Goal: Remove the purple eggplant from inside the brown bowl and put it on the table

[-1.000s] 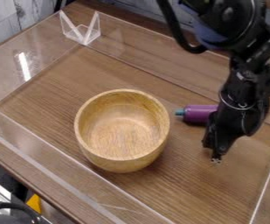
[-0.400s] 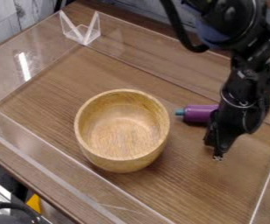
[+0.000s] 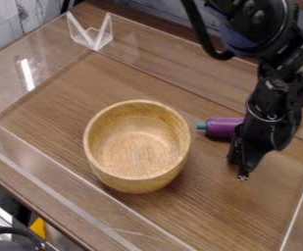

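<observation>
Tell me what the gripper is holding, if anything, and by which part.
Nothing. The black gripper is shut and empty, tip down beside the small purple toy eggplant lying on the wooden table.

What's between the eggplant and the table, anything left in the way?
Nothing visible. The purple eggplant already lies on the table, right of the brown bowl, which is empty. The gripper is shut, tip down just in front of the eggplant, holding nothing.

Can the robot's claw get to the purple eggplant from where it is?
Probably yes. The eggplant lies on the table beside the bowl, right next to the shut gripper, nothing between them.
</observation>
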Available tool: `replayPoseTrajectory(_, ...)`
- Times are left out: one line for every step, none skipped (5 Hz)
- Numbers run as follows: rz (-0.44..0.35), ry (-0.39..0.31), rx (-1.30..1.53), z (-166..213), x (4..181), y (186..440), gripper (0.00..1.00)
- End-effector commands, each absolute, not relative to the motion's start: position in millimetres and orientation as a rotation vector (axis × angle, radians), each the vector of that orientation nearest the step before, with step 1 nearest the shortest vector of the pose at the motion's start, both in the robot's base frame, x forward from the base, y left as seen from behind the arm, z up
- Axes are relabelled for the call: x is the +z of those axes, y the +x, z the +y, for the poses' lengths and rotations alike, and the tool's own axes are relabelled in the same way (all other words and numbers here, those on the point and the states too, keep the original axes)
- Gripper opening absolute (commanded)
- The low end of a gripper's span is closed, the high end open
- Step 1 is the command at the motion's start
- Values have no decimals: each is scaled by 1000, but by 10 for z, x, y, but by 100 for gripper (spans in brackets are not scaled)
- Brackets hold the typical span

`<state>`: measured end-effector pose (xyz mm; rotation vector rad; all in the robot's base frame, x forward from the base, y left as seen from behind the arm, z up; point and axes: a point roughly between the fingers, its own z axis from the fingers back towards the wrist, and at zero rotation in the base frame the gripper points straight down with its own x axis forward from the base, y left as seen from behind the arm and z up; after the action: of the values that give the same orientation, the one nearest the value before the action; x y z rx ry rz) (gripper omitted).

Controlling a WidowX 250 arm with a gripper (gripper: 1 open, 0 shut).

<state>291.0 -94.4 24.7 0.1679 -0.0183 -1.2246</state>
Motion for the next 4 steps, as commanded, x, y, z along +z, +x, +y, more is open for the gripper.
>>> replayPoseTrajectory(-76,182,-1206,-951,420,2977,0)
replayPoseTrajectory(-77,180,-1198,-944,436,2954,0)
replayPoseTrajectory(-76,179,-1190,-937,449,2931,0)
replayPoseTrajectory(-75,179,-1182,-932,455,2906,0)
